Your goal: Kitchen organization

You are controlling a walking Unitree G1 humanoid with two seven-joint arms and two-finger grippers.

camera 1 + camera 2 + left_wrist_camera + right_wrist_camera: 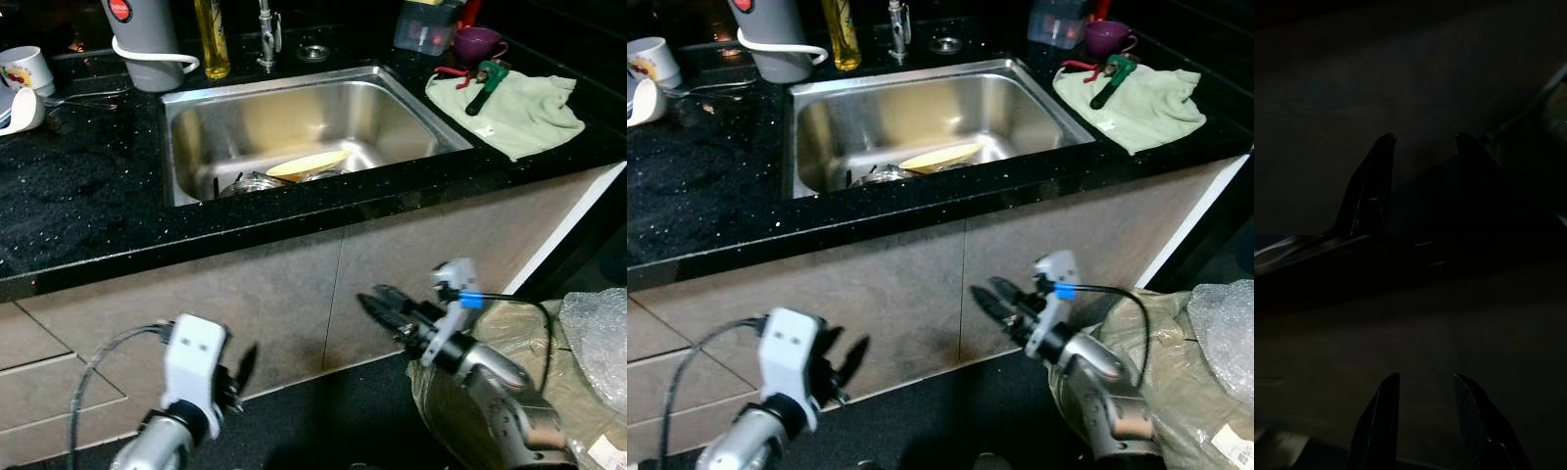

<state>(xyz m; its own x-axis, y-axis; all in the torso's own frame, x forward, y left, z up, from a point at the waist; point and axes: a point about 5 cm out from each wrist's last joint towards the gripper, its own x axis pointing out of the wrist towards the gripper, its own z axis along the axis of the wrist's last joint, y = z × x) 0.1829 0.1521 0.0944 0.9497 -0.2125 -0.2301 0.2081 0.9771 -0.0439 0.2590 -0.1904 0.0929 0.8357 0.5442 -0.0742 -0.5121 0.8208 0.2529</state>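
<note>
A plastic-wrapped bundle [600,345] lies on the floor at the right, against a tan sack [1176,392]. Grey cabinet doors [245,304] front the counter, with a white strip [563,230] at their right edge.

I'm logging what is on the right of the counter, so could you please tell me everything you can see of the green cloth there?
The green cloth is pale green and looks like soft fabric, a towel or dishcloth. It lies spread flat but rumpled on the black speckled countertop, right of the steel sink, with one corner reaching the counter's front edge. A green-handled tool lies on it, and a red-handled one rests at its back edge. A purple cup stands just behind it.
</note>
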